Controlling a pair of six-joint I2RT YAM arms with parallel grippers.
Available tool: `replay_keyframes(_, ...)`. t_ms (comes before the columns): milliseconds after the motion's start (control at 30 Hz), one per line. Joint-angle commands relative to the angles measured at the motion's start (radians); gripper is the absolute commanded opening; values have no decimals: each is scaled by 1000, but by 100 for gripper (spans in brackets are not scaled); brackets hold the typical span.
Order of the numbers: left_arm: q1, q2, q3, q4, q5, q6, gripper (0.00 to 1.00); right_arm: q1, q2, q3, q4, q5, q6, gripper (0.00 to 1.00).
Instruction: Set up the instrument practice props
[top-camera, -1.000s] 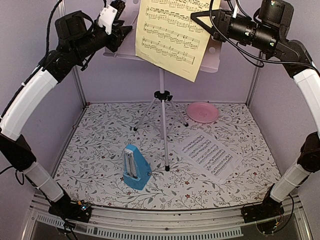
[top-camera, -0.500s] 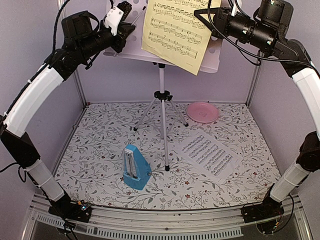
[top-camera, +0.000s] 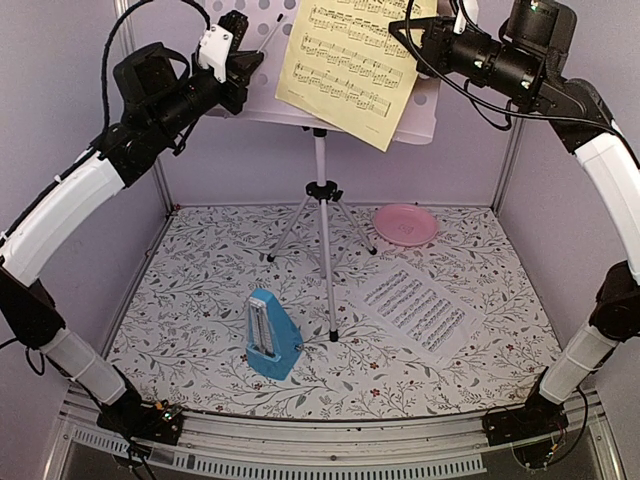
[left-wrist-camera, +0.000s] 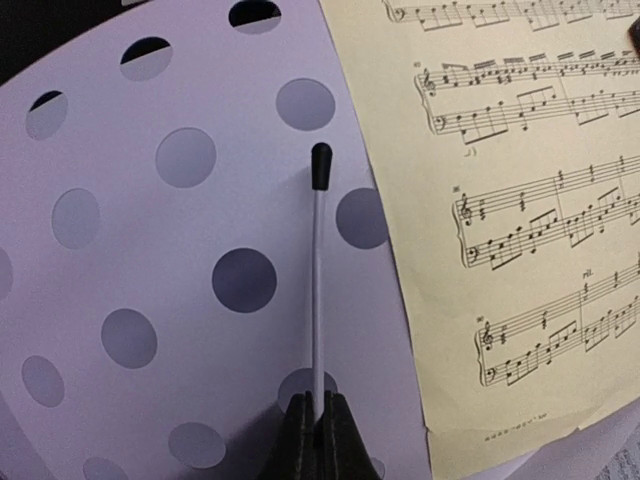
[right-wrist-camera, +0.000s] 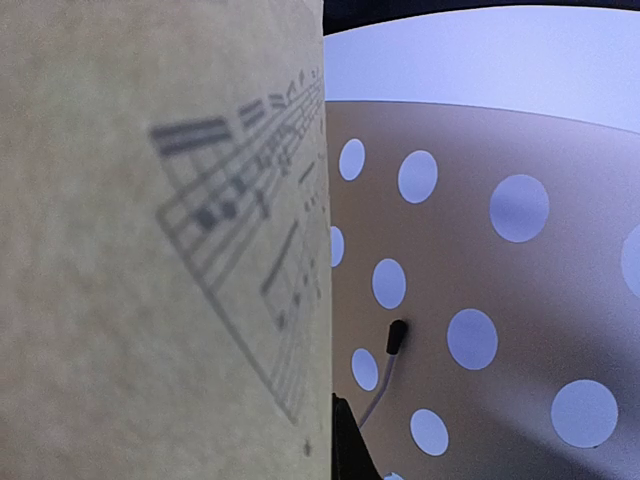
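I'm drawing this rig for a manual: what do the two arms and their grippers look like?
The left arm and right arm share white tubular links between black joints, with loose black cables. The left gripper carries a white block behind dark fingers; the right gripper looks mostly black.

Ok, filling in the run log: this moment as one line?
left gripper: shut on retainer rod | right gripper: holding yellow sheet at music stand | white sheet, metronome: on table

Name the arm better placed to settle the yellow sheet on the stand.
Right. The right gripper holds the yellow sheet at the music stand; the left gripper is shut on the stand's thin black-tipped wire, beside the sheet.
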Motion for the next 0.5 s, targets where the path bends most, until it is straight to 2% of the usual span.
replay_keyframes(0,3,-69,-118,220,1,-31,0,6,13,22,43,32,-12,0)
replay_keyframes(467,0,-12,-65,201,87,-30,0,7,63,52,109,-13,-3,0)
